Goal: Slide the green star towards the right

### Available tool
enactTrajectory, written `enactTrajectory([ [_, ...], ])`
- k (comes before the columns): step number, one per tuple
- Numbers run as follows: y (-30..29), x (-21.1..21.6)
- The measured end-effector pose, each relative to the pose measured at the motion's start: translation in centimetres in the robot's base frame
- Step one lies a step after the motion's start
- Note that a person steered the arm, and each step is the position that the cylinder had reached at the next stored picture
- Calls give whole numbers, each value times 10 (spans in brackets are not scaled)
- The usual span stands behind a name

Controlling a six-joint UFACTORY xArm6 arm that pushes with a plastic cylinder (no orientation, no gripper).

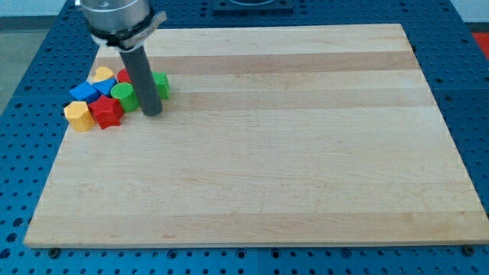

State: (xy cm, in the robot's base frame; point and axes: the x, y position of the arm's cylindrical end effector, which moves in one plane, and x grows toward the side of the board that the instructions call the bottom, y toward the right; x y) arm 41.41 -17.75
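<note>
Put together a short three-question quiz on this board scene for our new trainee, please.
1. True or false: the blocks are scattered all over the wooden board.
2. Which lies nearest the view's left edge: (a) yellow block, (b) red block, (c) green block right of the rod?
3. Where is my tip relative to the cluster?

Key
1. False: they huddle at the view's upper left.
2. a
3. At the cluster's right edge, beside the nearer green block.

The green star (160,83) lies flat near the bench's upper-left corner, half hidden behind my rod.
</note>
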Motion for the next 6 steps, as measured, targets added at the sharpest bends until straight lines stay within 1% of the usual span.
enactTrajectory([
  [1,-29,11],
  [2,-29,-17],
  [3,-29,-63],
  [4,14,-71],
  [5,75,-27],
  [6,94,36],
])
